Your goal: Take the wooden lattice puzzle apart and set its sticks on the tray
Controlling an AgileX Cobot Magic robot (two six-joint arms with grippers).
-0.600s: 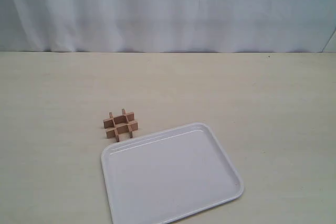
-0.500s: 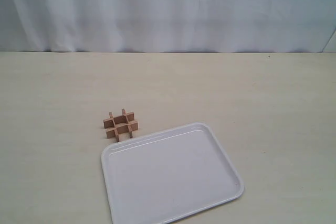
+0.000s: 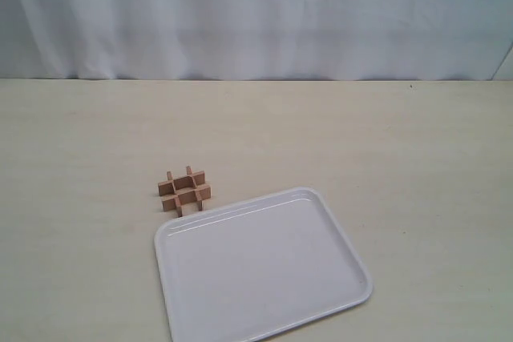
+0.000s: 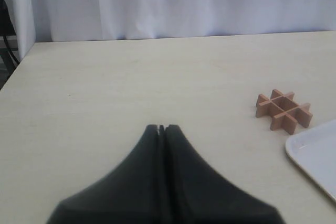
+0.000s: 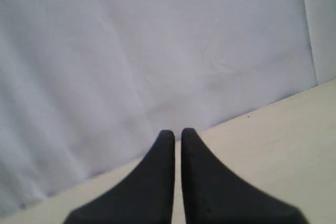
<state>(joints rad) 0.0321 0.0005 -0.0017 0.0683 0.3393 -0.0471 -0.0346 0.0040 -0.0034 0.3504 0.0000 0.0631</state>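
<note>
Exterior view: small light-brown wooden hash-shaped lattice puzzle (image 3: 184, 191), all four notched sticks interlocked, flat on pale beige table (image 3: 385, 134), left of centre. Just beside far-left corner of large white rectangular plastic tray (image 3: 264, 274) with rounded corners and low rim. Tray near and central, skewed a little, near edge cut by frame. Pleated white curtain (image 3: 256, 14) along far side.

Left wrist view: black left gripper (image 4: 161, 128) over bare table, fingers pressed tight together, gripping nothing. Lattice puzzle (image 4: 283, 110) whole, well apart from the fingertips; corner of tray (image 4: 317, 153) just beside it, thin strip of table between them.

Right wrist view: black right gripper (image 5: 177, 132) pointed at curtain and far strip of table, fingers closed to a hairline slit, gripping nothing
</note>
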